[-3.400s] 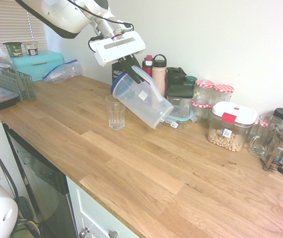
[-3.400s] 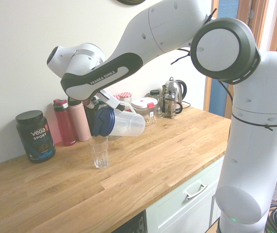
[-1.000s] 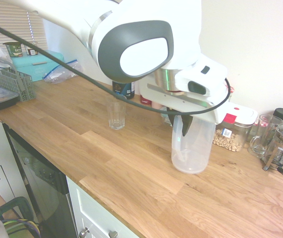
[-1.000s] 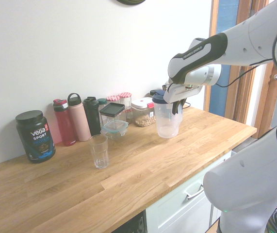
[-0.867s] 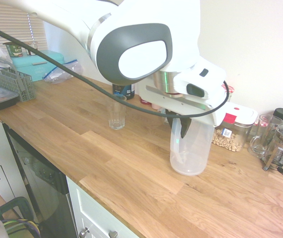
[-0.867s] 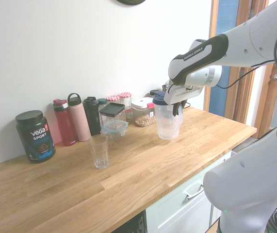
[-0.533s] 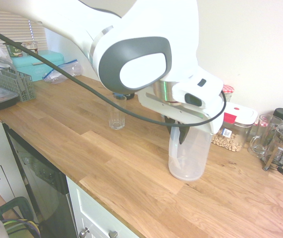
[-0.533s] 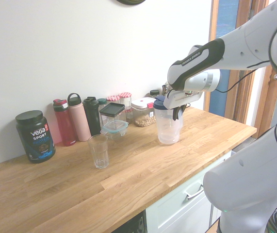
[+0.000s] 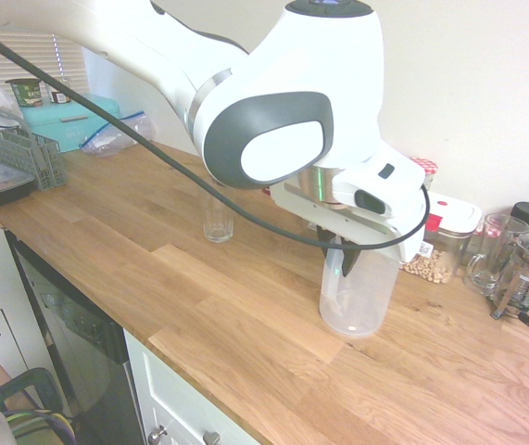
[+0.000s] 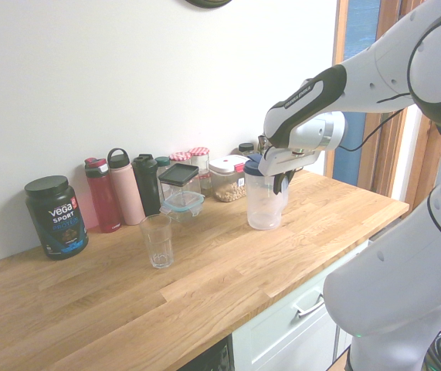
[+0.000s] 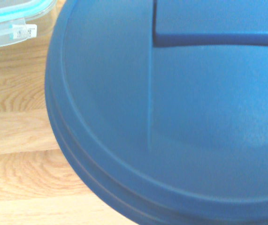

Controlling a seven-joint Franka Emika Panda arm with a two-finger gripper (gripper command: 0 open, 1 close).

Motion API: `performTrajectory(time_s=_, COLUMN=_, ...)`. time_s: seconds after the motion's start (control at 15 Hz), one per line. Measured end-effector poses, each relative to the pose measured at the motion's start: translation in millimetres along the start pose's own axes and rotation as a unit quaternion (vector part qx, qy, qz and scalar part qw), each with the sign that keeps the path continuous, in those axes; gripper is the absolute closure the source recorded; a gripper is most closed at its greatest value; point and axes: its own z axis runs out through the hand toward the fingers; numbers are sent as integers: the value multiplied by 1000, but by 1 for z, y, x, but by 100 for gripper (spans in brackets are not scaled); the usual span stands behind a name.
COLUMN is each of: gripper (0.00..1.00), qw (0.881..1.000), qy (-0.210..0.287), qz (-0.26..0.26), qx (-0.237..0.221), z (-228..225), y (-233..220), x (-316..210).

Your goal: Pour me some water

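Fingers of the gripper are clamping the upright pitcher, resting it on the counter, apparently to park it away from the glass.

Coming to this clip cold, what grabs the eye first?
The big white arm fills the scene, its gripper shut on the handle of a clear pitcher with a blue lid, upright on the wooden counter. An empty glass stands alone further along the counter, in front of a row of bottles and jars against the wall.

oak worktop, plain white wall, white cabinets
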Motion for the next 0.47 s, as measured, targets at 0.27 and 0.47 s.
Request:
performTrajectory(time_s=0.27, gripper=0, qw=999, qy=-14, qz=-21, qx=-25, z=3, y=4, x=-3)
performTrajectory(time_s=0.47, gripper=0, qw=995, qy=-51, qz=-41, qx=-71, z=-5, y=14, x=-5)
